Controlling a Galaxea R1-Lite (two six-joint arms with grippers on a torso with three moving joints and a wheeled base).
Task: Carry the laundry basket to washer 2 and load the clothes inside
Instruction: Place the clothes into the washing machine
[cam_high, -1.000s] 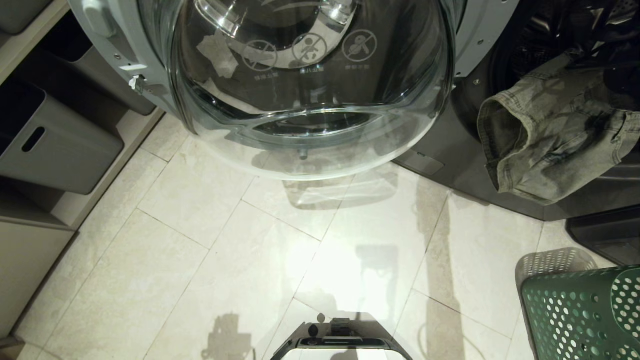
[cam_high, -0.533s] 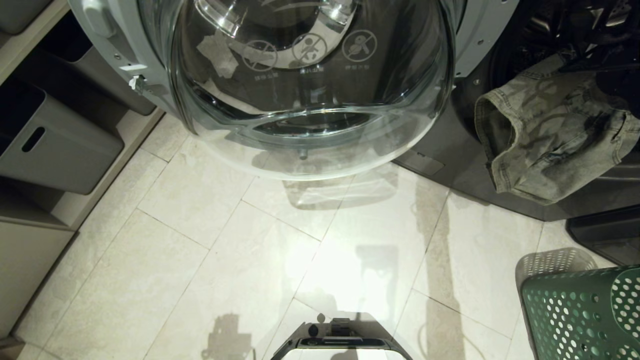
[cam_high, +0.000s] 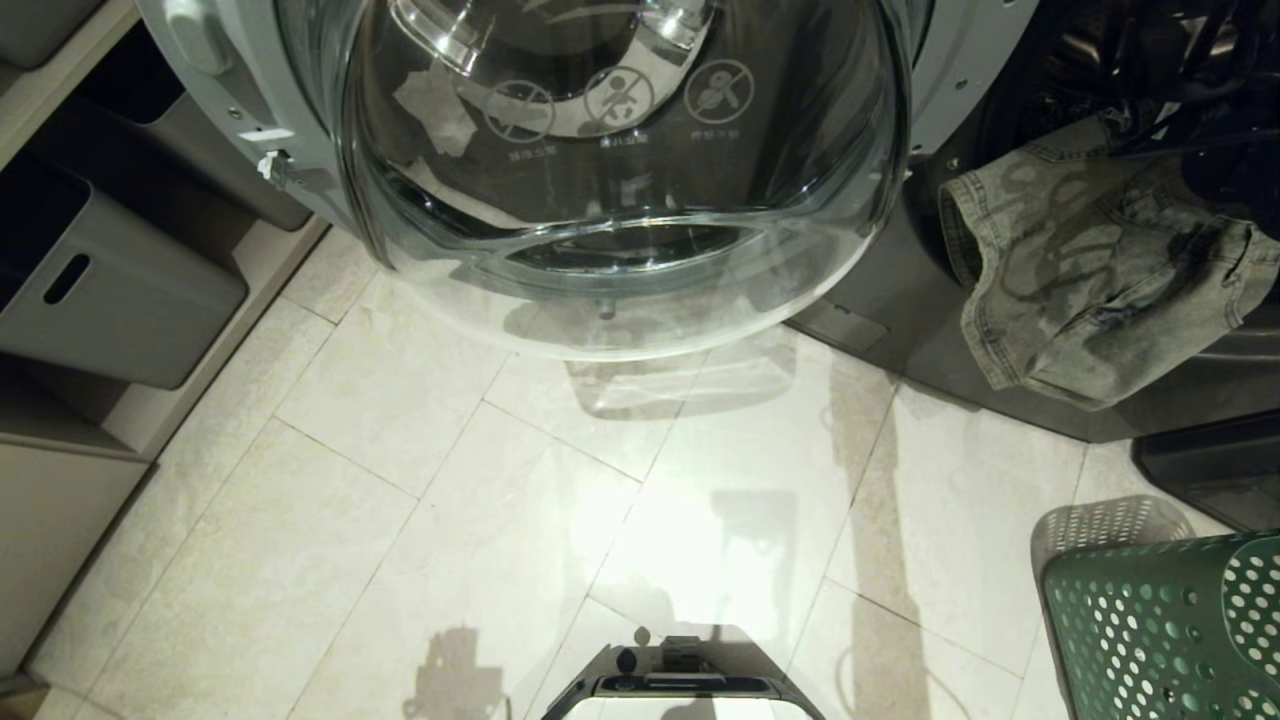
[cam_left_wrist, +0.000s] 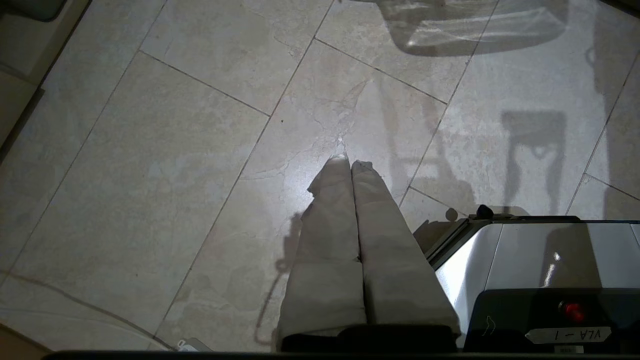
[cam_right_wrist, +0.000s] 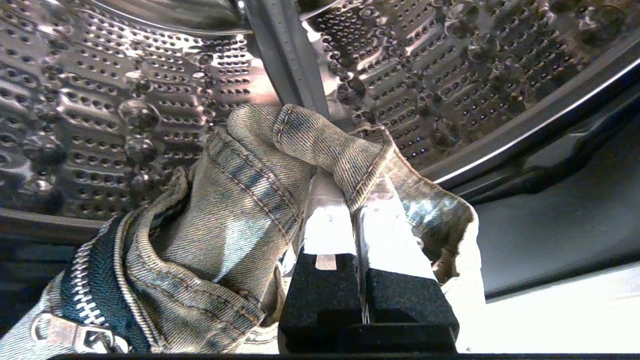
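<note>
Faded grey-green denim garment (cam_high: 1090, 270); green white-dotted basket (cam_high: 1160, 630); pale marbled floor (cam_high: 400, 480).

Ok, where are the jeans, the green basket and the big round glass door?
jeans (cam_high: 1090, 270), head view, on the draped leg.
green basket (cam_high: 1150, 640), head view, on its holey side wall.
glass door (cam_high: 620, 160), head view, on the bowl's middle.

jeans (cam_high: 1090, 270) over the washer (cam_high: 900, 330) mouth, laundry basket (cam_high: 1160, 630) on floor (cam_high: 400, 500) before it
</note>
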